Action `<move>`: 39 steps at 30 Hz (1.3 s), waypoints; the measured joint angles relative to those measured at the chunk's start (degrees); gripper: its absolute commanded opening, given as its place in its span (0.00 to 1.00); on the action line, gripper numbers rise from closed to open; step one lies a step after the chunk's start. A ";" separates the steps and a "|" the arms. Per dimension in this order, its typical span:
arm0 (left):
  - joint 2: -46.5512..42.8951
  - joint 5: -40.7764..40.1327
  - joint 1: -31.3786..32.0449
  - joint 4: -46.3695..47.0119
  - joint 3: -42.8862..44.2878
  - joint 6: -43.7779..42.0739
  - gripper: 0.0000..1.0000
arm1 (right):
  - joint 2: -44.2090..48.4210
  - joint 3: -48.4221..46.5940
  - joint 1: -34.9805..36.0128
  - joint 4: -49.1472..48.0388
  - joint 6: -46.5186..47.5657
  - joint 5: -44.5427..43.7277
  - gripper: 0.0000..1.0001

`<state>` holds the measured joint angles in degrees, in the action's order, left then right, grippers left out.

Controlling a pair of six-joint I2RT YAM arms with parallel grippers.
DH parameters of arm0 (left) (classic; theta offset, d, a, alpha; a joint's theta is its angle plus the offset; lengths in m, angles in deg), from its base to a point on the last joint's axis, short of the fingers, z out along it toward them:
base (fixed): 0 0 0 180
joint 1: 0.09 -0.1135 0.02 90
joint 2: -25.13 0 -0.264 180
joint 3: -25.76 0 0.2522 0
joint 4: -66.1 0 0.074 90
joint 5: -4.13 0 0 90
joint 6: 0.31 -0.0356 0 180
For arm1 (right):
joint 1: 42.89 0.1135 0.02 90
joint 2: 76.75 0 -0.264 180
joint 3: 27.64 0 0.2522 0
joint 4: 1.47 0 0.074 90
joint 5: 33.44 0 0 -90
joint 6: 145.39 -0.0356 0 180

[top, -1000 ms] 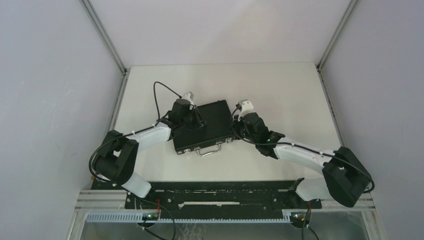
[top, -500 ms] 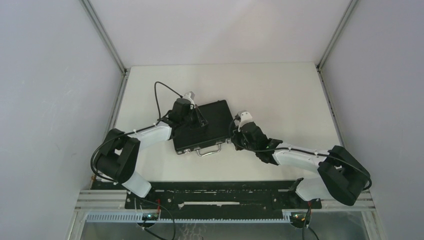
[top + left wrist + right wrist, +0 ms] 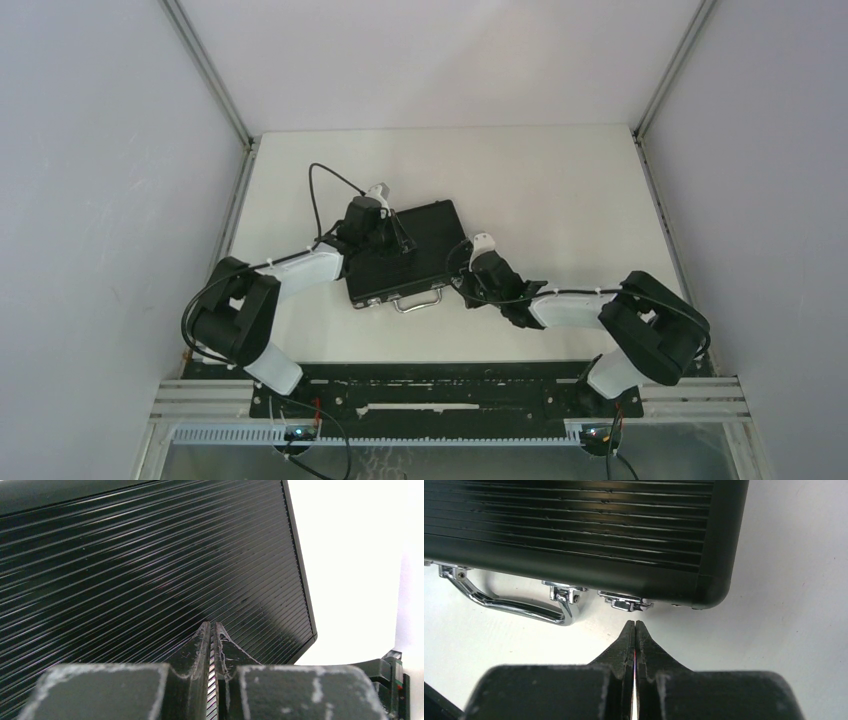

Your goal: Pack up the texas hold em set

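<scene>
Your right arm has drawn back toward its base over the last second, and its tool (image 3: 463, 285) has slid from the case's right side round to the near right corner. The left arm has not moved. The black case (image 3: 425, 232) lies flat and closed on the white bench (image 3: 560, 190), left of centre, its chrome handle (image 3: 418, 301) facing you. Your left tool (image 3: 210, 626) is fully closed with nothing in it, its tips on the ribbed lid near the lid's middle; you cannot tell how hard it presses. Your right tool is also closed and empty, held low over the bench, its tips just short of the right-hand latch (image 3: 625, 601) on the front edge, not touching it
</scene>
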<state>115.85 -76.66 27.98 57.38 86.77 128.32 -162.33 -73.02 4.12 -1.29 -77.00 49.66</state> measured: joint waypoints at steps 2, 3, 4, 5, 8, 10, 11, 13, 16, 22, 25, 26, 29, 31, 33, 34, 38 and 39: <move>0.00 -0.02 0.00 0.00 0.00 0.00 0.11 | -0.52 0.00 0.00 0.04 -0.17 0.11 0.00; 0.00 -0.02 0.00 0.00 0.00 0.00 0.11 | -0.48 0.00 0.07 0.07 -0.22 0.15 0.00; -0.02 -0.07 0.00 -0.02 0.00 0.00 0.11 | -0.22 0.00 0.22 0.04 -0.22 0.17 0.00; -0.09 -0.13 0.00 -0.04 0.00 0.00 0.11 | 0.28 0.00 0.46 0.24 -0.22 0.17 0.00; -0.35 -0.50 0.02 -0.31 -0.04 0.00 0.10 | 4.04 -0.02 1.62 1.46 -0.17 0.55 0.00; -0.50 -0.63 0.02 -0.37 -0.20 0.15 0.08 | 6.56 -0.46 2.58 1.51 -0.17 1.44 0.00; -0.63 -0.61 -0.26 -0.20 -0.39 0.33 0.08 | 7.41 -1.03 3.17 1.27 -0.17 2.12 0.00; -1.22 -0.48 -0.85 0.24 -1.20 1.03 0.08 | 7.45 -2.16 4.02 0.61 -0.20 3.56 0.00; -3.72 -1.55 -1.86 0.04 -3.37 1.95 0.10 | 4.55 -5.14 5.38 -0.94 -0.20 6.23 0.00; -9.09 -1.01 -6.34 -0.11 -8.44 3.74 0.16 | -6.75 -15.54 9.01 -2.64 -0.17 10.40 0.00; -10.60 -0.61 -7.61 -0.61 -9.55 4.11 0.17 | -10.99 -20.92 10.99 -2.93 0.04 12.11 0.00; -10.91 -0.59 -7.78 -0.66 -9.81 4.28 0.17 | -11.85 -22.14 11.45 -3.04 0.09 12.46 0.00; -11.50 -0.50 -8.26 -0.61 -10.43 4.72 0.18 | -13.94 -25.33 12.96 -3.15 0.28 13.66 0.00; -11.80 -0.28 -8.63 -0.24 -10.93 5.01 0.18 | -15.04 -26.18 13.84 -3.52 0.26 14.19 0.00; -12.11 0.17 -9.11 -0.07 -11.30 5.14 0.18 | -16.41 -26.25 14.43 -3.85 0.24 14.51 0.00; -12.20 0.28 -9.27 -0.02 -11.41 5.18 0.18 | -17.29 -26.25 14.71 -3.82 0.17 14.53 0.00; -12.79 0.26 -9.68 -0.04 -11.91 5.44 0.18 | -21.99 -26.25 15.69 -3.87 -0.44 14.27 0.00; -12.81 0.33 -9.79 -0.04 -11.91 5.46 0.18 | -22.86 -26.25 15.85 -4.17 -0.55 13.77 0.00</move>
<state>103.04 -76.33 18.19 57.34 74.85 133.79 -185.19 -99.27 19.96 -5.46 -77.54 63.43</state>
